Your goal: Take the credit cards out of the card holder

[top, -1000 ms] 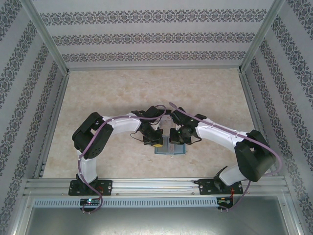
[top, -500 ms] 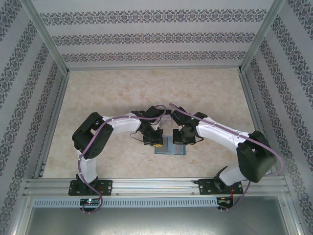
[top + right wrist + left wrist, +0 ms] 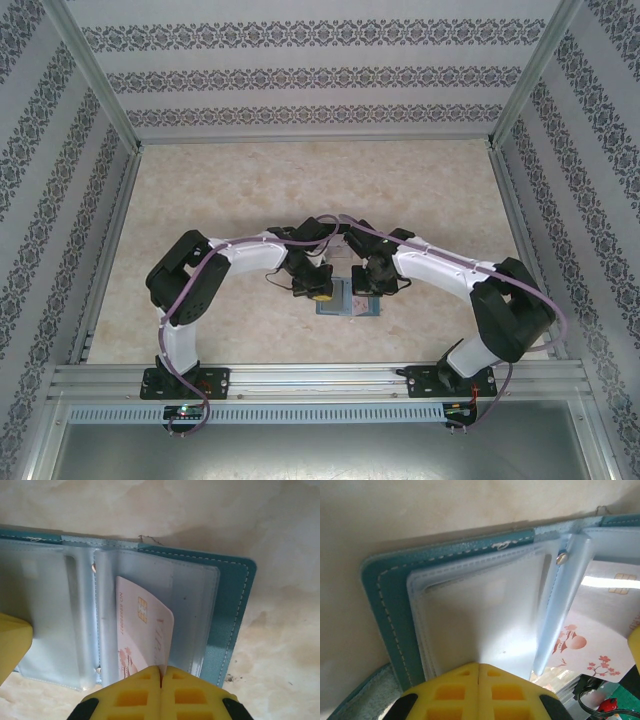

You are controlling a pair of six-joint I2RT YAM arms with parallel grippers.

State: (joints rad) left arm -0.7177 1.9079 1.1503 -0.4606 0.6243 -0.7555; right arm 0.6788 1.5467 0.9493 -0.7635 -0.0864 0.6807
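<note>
Left gripper (image 3: pixel 479 667): fingers together, tips down on the clear sleeve (image 3: pixel 480 615) of the open card holder's (image 3: pixel 348 300) 9 o'clock half. I read this as a hold-down, so the holder cannot slide or fold shut.

Holder lies flat on the table (image 3: pixel 250 190), toward 6 o'clock, between my two arms.

Right gripper (image 3: pixel 161 669): clamped on the near edge of a pinkish-white credit card (image 3: pixel 145 630) at the 3 o'clock half. Card sits tilted and looks partly out of its pocket. A pull toward 6 o'clock should free it.

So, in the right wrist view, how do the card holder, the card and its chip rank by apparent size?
Largest to smallest:
1. card holder
2. card
3. chip
No two look alike in size.
</note>
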